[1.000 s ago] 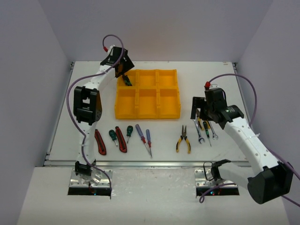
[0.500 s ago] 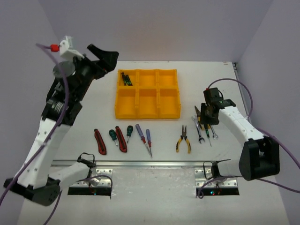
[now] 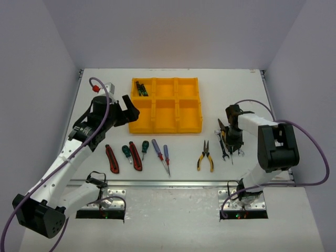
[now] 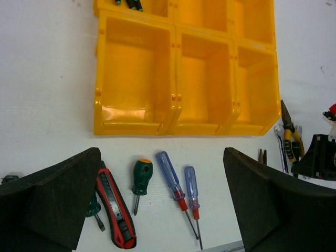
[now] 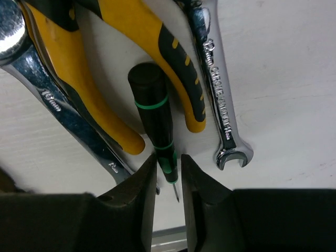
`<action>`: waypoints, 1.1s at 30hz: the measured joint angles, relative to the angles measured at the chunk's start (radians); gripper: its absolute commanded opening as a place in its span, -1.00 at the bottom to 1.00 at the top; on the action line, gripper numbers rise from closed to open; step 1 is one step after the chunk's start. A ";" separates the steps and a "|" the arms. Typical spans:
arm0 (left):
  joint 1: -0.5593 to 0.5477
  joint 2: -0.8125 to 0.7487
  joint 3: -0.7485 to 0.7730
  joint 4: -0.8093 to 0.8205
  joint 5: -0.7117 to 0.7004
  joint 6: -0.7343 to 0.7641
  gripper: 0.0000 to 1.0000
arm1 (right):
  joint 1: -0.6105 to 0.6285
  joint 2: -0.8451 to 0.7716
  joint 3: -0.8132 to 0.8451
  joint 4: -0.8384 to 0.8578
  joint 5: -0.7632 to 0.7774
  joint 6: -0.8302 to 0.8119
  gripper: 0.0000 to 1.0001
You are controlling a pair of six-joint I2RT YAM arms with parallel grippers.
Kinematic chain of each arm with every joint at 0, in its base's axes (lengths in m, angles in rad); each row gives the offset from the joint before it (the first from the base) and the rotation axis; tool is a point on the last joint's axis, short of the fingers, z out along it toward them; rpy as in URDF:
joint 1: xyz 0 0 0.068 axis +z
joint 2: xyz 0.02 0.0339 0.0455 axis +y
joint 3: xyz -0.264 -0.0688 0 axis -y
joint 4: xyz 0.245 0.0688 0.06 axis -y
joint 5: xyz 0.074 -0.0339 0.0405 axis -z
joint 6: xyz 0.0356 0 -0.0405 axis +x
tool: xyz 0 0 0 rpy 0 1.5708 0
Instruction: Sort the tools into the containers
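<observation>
The yellow tray of containers (image 3: 165, 127) sits mid-table, with slim dark green drivers (image 3: 141, 88) in its far-left compartment. In front of it lie two red-black knives (image 3: 112, 159), green screwdrivers (image 3: 126, 152), purple screwdrivers (image 3: 157, 149) and yellow pliers (image 3: 205, 156). My left gripper (image 3: 130, 111) hangs open above the table left of the tray, holding nothing. At the right, my right gripper (image 3: 229, 140) is down on the table. Its jaws are closed round the tip end of a slim dark green driver (image 5: 155, 113). That driver lies between yellow plier handles (image 5: 157, 47) and silver wrenches (image 5: 218, 94).
In the left wrist view the tray (image 4: 173, 97) shows three bare near compartments, with a knife (image 4: 113, 207) and screwdrivers (image 4: 140, 178) below it. A metal strip (image 3: 168, 183) marks the table's near edge. Walls close in the back and both sides.
My left arm swung up from over the tray's far-left compartment to high beside the tray, jaws open. My right gripper dropped onto the right-hand tools and closed round the slim driver.
</observation>
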 measured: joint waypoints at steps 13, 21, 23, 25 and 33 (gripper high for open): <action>0.000 -0.003 0.005 0.072 0.147 -0.003 1.00 | 0.014 -0.138 -0.028 -0.005 -0.061 -0.012 -1.00; -0.092 0.086 -0.179 0.612 0.508 -0.252 1.00 | 0.125 -0.474 0.019 0.018 -0.293 -0.022 -1.00; -0.152 0.170 -0.188 0.727 0.552 -0.308 1.00 | 0.178 -0.522 0.021 0.078 -0.447 -0.017 -1.00; -0.211 0.261 -0.178 0.832 0.586 -0.348 0.96 | 0.215 -0.559 0.003 0.187 -0.616 0.012 -1.00; -0.303 0.440 -0.075 0.972 0.627 -0.403 0.61 | 0.247 -0.605 -0.037 0.494 -0.992 0.140 -1.00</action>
